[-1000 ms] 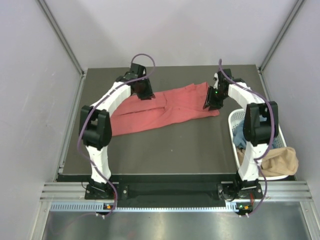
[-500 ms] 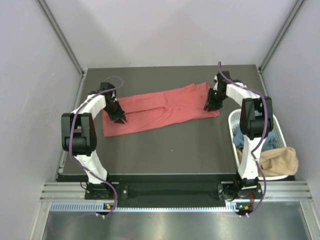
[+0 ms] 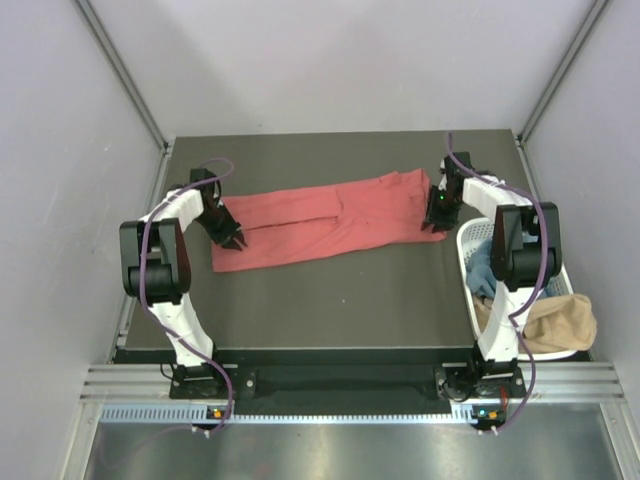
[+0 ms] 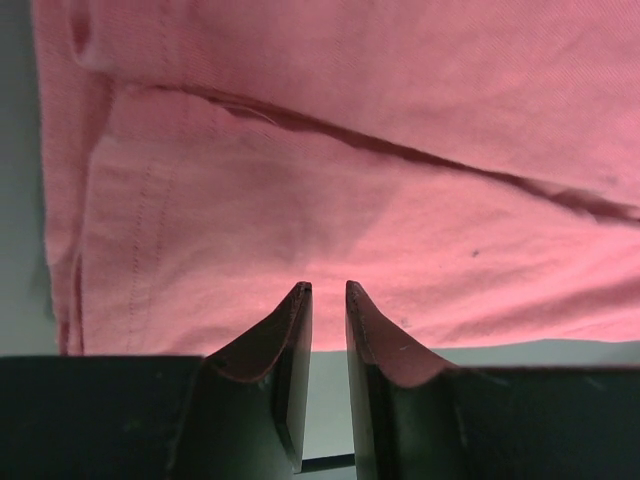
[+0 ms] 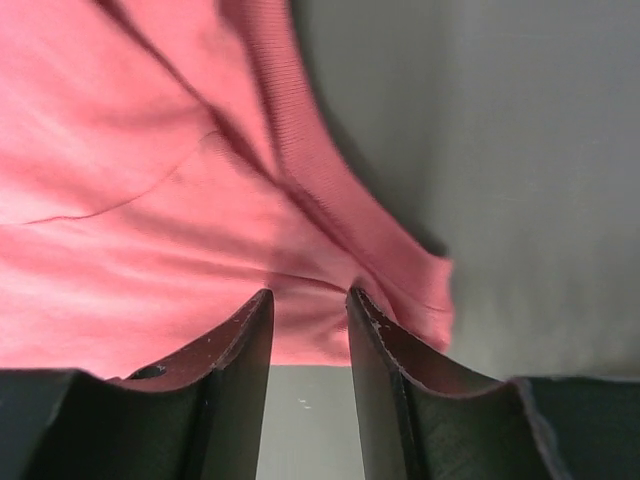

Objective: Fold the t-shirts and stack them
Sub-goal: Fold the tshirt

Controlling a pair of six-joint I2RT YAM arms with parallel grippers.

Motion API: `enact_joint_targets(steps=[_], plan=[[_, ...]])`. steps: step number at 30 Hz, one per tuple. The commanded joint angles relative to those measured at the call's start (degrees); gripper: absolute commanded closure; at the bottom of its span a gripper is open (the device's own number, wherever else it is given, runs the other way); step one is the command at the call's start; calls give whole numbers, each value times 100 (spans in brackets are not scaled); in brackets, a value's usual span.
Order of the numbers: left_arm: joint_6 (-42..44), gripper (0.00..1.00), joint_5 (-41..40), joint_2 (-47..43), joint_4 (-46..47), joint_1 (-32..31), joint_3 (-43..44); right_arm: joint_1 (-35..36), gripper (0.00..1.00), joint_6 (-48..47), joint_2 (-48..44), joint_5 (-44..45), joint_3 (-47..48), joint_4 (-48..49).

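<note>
The left gripper (image 3: 238, 240) sits low at the left end of the coral-red t-shirt (image 3: 330, 220), its fingers (image 4: 285, 345) a narrow slit apart over the hem, and I cannot tell whether they pinch it. The shirt lies stretched across the bench (image 3: 350, 300). At its right corner the right gripper (image 3: 438, 215) has its fingers a little wider, grip equally unclear, and beyond it a blue t-shirt (image 3: 482, 275) and a tan t-shirt (image 3: 555, 325) fill the white basket (image 3: 464, 250).

Dark table (image 3: 350, 300) before me: one coral-red t-shirt (image 3: 330, 218) lies stretched flat, left to right, across its far half; white slotted basket (image 3: 464, 255) sits at its right edge.
</note>
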Motion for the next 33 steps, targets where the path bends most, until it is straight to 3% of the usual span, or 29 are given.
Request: enact_joint_targets(steps=[1, 11, 16, 26, 30, 33], plan=[[-104, 75, -20, 115, -57, 130, 273, -83, 63, -348, 114, 768, 218, -780], [-148, 75, -47, 221, -84, 201, 19, 892, 57, -567, 25, 988, 1598, -1430], [-121, 75, -82, 247, -119, 210, 36, 1095, 57, -541, 412, 874, 1485, -1387], [-16, 76, -135, 89, -154, 333, -262, 964, 59, -611, 123, 944, 105, -868], [37, 75, -232, -60, -189, 350, -324, 964, 59, -497, -290, 900, 86, -920], [54, 75, -232, -113, -198, 350, -316, 937, 58, -453, -273, 864, 595, -947]])
